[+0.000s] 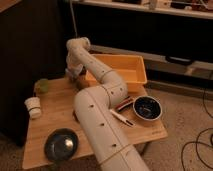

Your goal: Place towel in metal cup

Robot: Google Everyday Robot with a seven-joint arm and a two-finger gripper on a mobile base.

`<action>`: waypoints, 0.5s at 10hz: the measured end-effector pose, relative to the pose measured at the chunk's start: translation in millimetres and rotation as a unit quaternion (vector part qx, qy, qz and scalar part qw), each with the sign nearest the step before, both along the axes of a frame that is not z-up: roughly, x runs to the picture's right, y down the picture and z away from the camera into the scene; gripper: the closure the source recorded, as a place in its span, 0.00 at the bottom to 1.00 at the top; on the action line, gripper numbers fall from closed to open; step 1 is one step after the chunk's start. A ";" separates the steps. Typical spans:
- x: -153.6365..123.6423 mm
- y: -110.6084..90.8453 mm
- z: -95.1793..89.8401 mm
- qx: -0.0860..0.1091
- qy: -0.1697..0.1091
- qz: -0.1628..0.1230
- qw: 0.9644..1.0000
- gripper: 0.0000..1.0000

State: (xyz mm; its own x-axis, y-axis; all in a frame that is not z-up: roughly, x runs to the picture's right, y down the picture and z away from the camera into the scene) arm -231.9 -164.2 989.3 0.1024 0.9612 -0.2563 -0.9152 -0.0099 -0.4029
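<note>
My gripper (75, 75) hangs low over the far left part of the wooden table (55, 114), just beside the left end of the yellow bin (121, 70). I cannot tell whether it is open or closed. A small brownish thing (81, 81) sits right by it, too unclear to name. To its left, apart from it, a green bundle (41, 86) that I take for the towel lies on the table. Nearer the front are a white cup (33, 106), a round dark dish (61, 144) and, on the right, a dark blue bowl (147, 107).
</note>
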 end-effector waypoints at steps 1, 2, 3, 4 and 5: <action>-0.9 -2.3 -2.7 0.003 -0.007 -0.001 1.000 1.00; -1.0 -4.1 -3.9 0.005 -0.012 -0.002 1.000 1.00; -1.7 -5.8 -5.4 0.007 -0.016 -0.006 1.000 1.00; -2.3 -7.5 -7.2 0.010 -0.019 -0.009 1.000 1.00; -2.3 -9.2 -8.6 0.013 -0.021 -0.010 1.000 1.00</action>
State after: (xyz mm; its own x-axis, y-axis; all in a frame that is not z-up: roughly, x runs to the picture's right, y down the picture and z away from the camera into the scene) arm -234.2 -173.4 980.6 0.1322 0.9651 -0.2260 -0.8970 0.0195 -0.4415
